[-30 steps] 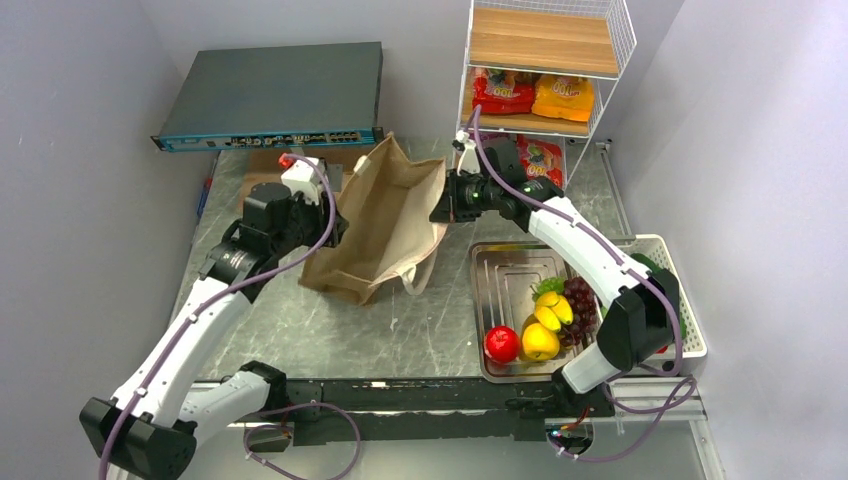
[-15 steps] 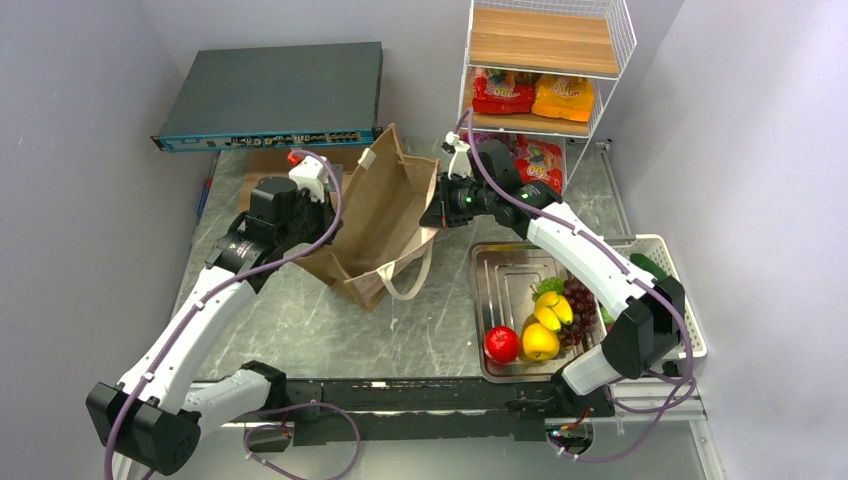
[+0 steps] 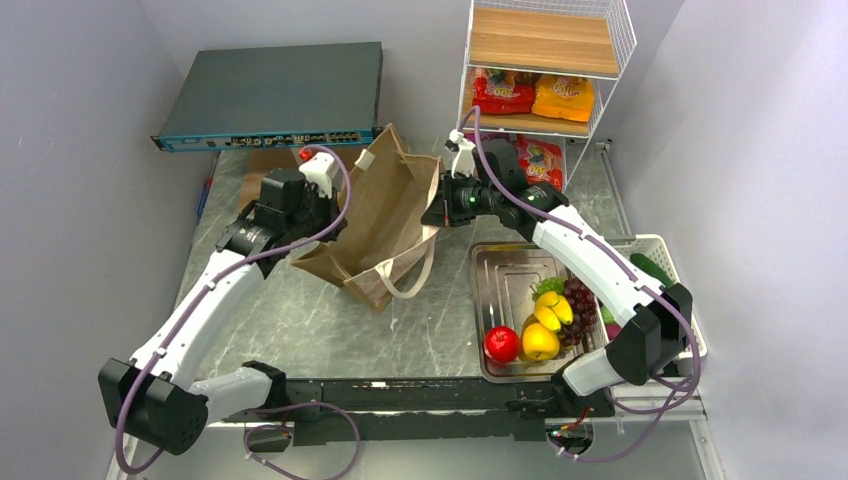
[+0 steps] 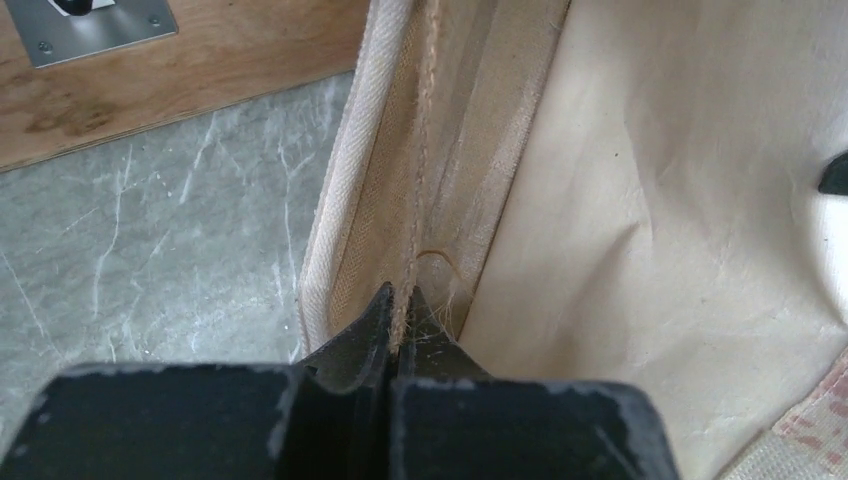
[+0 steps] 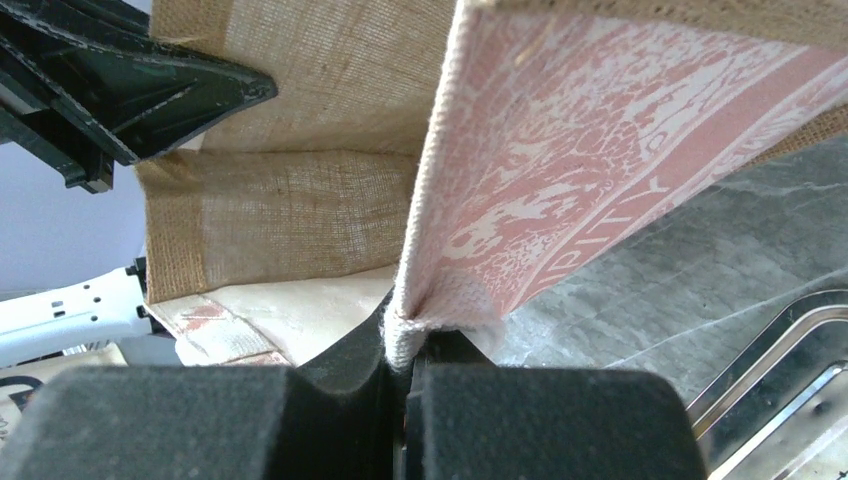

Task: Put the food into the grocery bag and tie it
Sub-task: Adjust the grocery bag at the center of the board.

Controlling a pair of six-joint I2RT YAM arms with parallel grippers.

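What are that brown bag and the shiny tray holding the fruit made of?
The bag looks like coarse woven cloth, perhaps jute: an open weave shows up close, with a smooth cream lining. The tray seems to be polished metal, probably steel: silvery, with bright reflections.

Both arms reach forward, grippers pinched tight.
Left gripper [image 4: 397, 305] clamps the bag's [image 3: 385, 212] left rim; right gripper [image 5: 400, 345] clamps its right rim, wrists turned inward.

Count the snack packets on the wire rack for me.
3. A red packet and an orange packet lie side by side on the middle shelf of the rack; a lower red packet sits beneath, partly behind the right arm. More may be hidden there.
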